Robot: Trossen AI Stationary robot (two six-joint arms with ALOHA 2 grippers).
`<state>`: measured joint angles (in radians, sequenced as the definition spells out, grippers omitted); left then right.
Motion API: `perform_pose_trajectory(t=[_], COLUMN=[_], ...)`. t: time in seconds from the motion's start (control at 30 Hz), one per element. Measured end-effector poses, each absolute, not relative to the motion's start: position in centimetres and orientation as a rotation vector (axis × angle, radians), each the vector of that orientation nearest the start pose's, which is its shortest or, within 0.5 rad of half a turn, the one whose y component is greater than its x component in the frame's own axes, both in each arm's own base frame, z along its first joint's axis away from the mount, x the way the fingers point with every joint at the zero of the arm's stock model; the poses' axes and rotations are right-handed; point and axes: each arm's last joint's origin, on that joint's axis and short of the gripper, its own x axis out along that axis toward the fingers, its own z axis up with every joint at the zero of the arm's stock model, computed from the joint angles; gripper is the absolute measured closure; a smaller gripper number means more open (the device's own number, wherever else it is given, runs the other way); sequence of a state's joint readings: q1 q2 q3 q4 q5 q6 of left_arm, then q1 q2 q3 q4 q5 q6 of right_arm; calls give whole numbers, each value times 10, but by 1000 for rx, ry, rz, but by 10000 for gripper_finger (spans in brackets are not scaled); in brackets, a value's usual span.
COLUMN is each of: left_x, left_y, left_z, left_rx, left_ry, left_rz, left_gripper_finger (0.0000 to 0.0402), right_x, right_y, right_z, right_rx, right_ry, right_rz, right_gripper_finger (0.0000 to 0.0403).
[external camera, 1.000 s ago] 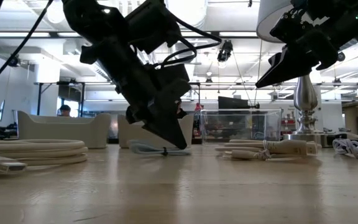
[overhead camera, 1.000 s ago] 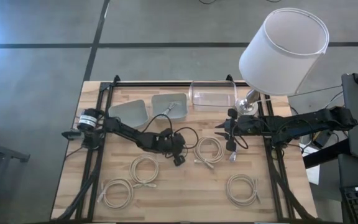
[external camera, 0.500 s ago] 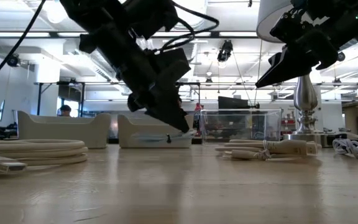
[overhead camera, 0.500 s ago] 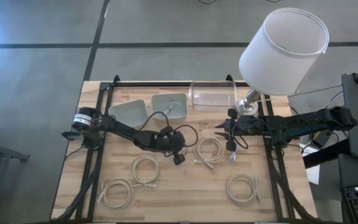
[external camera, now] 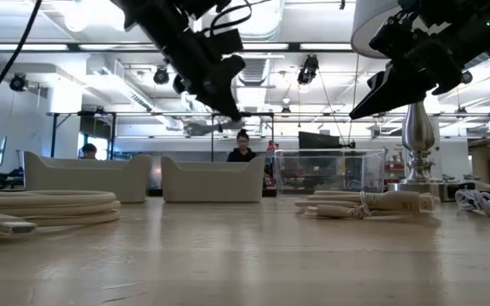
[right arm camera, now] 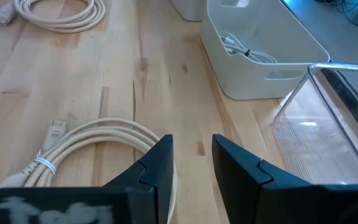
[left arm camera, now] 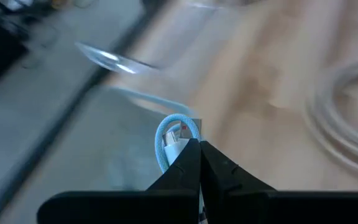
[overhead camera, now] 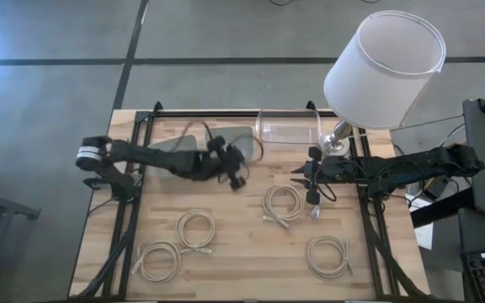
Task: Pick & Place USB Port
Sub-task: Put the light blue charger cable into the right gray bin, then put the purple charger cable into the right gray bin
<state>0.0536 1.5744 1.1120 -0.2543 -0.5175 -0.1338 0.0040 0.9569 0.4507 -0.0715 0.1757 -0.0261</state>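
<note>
My left gripper (overhead camera: 237,178) hovers above the table near the right-hand grey bin (overhead camera: 230,139), shut on a small coiled light blue USB cable (left arm camera: 168,134). In the low view the cable (external camera: 204,128) hangs high over the table below the gripper (external camera: 230,110). My right gripper (overhead camera: 306,174) waits open and empty beside the lamp base (overhead camera: 337,141); its wrist view (right arm camera: 191,163) looks over a cream cable coil (right arm camera: 95,146). That coil lies flat on the wood. My left gripper pinches the little bundle of light blue cable between its two fingers, by the coiled cord next to the white plug (left arm camera: 179,135). The fingers slant down from the table's left. The cable is lifted clear and sticks out just past the fingertips (left arm camera: 191,155).
Two grey bins (overhead camera: 175,149) and a clear container (overhead camera: 289,126) line the far edge; the right-hand bin holds a white cable (right arm camera: 247,53). Several cream cable coils (overhead camera: 283,202) (overhead camera: 196,229) (overhead camera: 160,259) (overhead camera: 328,254) lie on the wood. A large lamp shade (overhead camera: 386,59) overhangs the far right corner.
My left gripper has risen from the table top and swung toward the far edge and somewhat left, arriving next to the right-hand grey bin. The light blue cable has come up with it, from lying on the wood to hanging clear. The right arm stayed still.
</note>
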Motion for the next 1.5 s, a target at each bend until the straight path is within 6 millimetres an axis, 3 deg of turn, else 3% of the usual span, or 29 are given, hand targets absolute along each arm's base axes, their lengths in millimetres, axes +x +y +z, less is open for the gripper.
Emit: perform_pose_trajectory(t=[0.13,0.27,0.53,0.9,1.3,1.5], left_x=[330,326,333,348,349,358], left_y=[68,97,129,137,138,128], left_z=[256,243,208,172,171,181], left_rx=[139,125,77,98,102,97], left_ry=[711,769,819,858,858,835], left_rz=[619,576,630,625,659,632], left_gripper_finger=[401,401,398,392,314,289], right_x=[192,192,192,192,192,192], right_y=[-4,-4,-4,-4,-4,-4], right_z=[200,200,200,200,200,201], right_rx=[-77,-77,-81,-80,-79,-84], right_ry=[578,578,579,579,578,578], right_rz=[-159,-159,-158,-158,-159,-158], right_gripper_finger=[289,290,303,298,305,306])
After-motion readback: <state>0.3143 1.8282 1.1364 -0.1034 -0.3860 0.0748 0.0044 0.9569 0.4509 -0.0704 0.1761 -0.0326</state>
